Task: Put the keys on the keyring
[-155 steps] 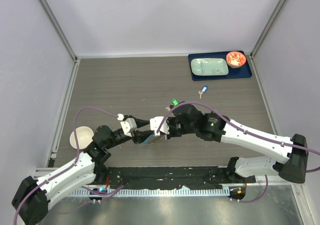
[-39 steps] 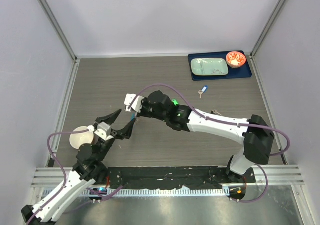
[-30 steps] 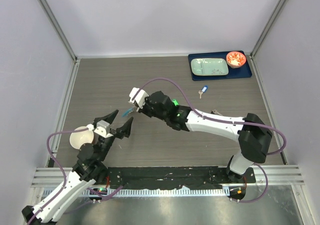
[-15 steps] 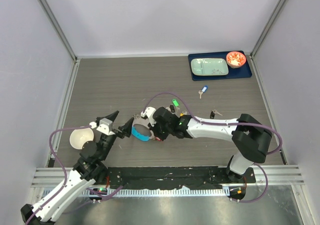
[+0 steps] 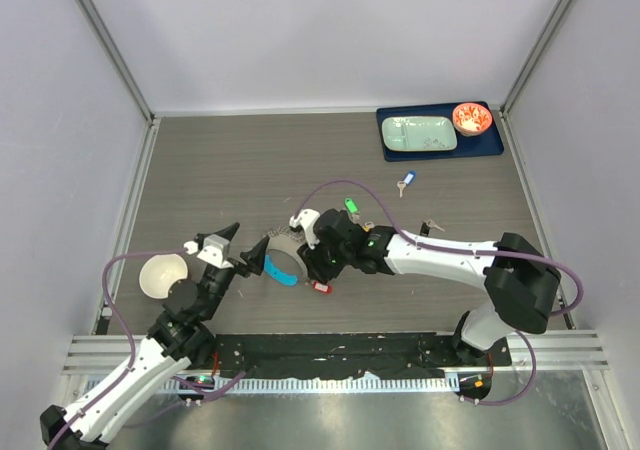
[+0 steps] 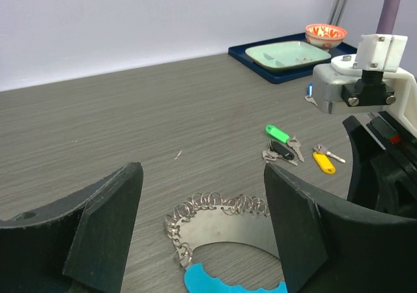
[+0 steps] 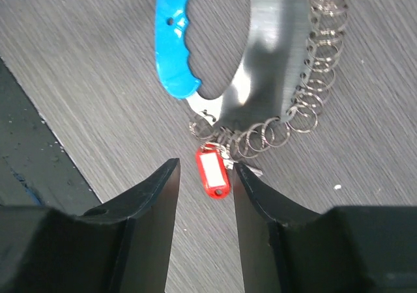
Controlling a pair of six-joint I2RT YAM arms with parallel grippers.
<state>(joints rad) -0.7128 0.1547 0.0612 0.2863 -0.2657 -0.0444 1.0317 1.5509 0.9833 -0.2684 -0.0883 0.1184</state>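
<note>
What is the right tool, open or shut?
Open. The right tool shows its fingers apart in the wrist view, either side of the red key tag.

Keyring (image 6: 228, 231) cut off at left wrist view's bottom edge; far key (image 5: 406, 181) too small, possibly blue-tagged.

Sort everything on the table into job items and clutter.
Job: keyring, red key, green key, black key, yellow key, blue key.
Clutter: tray, plate, bowl, white disc.
</note>
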